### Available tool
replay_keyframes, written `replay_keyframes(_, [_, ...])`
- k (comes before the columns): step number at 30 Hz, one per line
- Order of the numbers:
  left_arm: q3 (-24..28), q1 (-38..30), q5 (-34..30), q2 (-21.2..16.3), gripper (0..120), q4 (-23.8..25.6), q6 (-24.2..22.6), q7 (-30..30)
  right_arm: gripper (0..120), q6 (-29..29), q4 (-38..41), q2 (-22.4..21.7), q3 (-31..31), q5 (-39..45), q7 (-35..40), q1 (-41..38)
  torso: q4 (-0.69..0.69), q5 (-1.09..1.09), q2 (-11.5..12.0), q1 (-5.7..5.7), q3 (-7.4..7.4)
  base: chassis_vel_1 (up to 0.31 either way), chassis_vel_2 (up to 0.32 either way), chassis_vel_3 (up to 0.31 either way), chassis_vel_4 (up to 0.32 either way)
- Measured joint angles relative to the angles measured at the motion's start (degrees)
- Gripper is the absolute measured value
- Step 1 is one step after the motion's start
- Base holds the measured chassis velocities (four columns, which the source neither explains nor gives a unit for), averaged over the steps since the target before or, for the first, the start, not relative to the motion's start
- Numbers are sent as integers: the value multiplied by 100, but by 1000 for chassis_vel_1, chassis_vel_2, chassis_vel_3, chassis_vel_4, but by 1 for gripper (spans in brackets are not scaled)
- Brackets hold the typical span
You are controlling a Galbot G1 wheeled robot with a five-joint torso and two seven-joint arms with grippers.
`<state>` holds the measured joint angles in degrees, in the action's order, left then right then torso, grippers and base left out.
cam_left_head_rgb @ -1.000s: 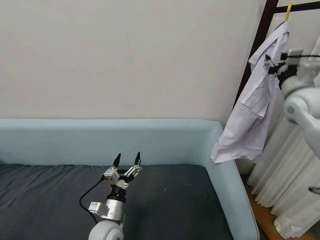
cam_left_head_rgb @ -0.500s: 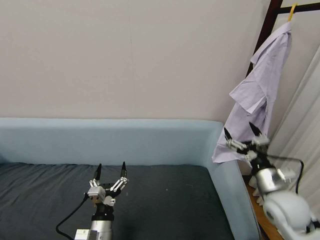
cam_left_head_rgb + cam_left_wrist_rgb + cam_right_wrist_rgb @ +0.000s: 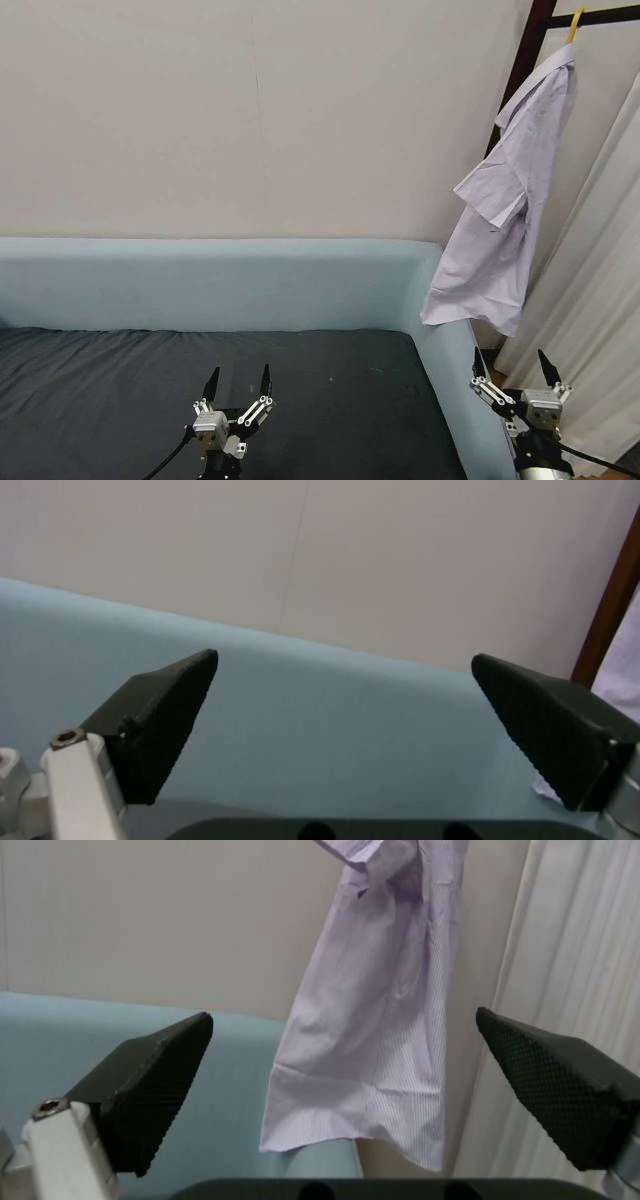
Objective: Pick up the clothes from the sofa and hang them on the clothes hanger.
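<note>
A pale lilac shirt (image 3: 505, 200) hangs on a yellow hanger (image 3: 577, 20) from the dark wooden rack (image 3: 525, 60) at the right, its hem draped just past the sofa's arm. The right wrist view looks up at that shirt (image 3: 385, 1005). My left gripper (image 3: 238, 388) stands open low over the dark sofa seat (image 3: 120, 400), holding nothing. My right gripper (image 3: 515, 370) is open too, low beside the sofa's right arm and well below the shirt. In both wrist views the black fingers (image 3: 165, 712) (image 3: 150, 1080) are spread wide apart.
The light blue sofa back (image 3: 220, 280) runs across the view under a plain white wall (image 3: 250, 110). White curtains (image 3: 600, 330) hang at the far right behind the rack. A strip of wooden floor (image 3: 495, 375) shows beside the sofa arm.
My right arm came down from the hanging shirt to a low spot beside the sofa arm. My left gripper sank lower over the seat. The shirt stays on the rack.
</note>
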<state>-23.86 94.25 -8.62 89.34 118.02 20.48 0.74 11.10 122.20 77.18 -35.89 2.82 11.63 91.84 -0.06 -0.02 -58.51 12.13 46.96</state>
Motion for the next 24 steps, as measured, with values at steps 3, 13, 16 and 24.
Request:
replay_keyframes(3, [1,-5,-5,-3,100,-1,0,0,100,-2,-6,-6,10,12,1,-16,0,0,0,0,0,0,0,0,0])
replay_keyframes(13, [6,-19,-19,-12,100,-13,0,-2,100,-18,-26,-26,30,45,6,-60,0,0,0,0,0,0,0,0,0])
replay_keyframes(16, [8,-21,-23,-13,100,-16,0,-2,100,-22,-29,-29,33,51,7,-66,-1,1,0,0,0,0,0,0,0])
replay_keyframes(24, [10,-24,-27,-16,100,-19,0,-3,100,-30,-33,-34,38,59,9,-76,0,1,0,0,0,0,0,0,0])
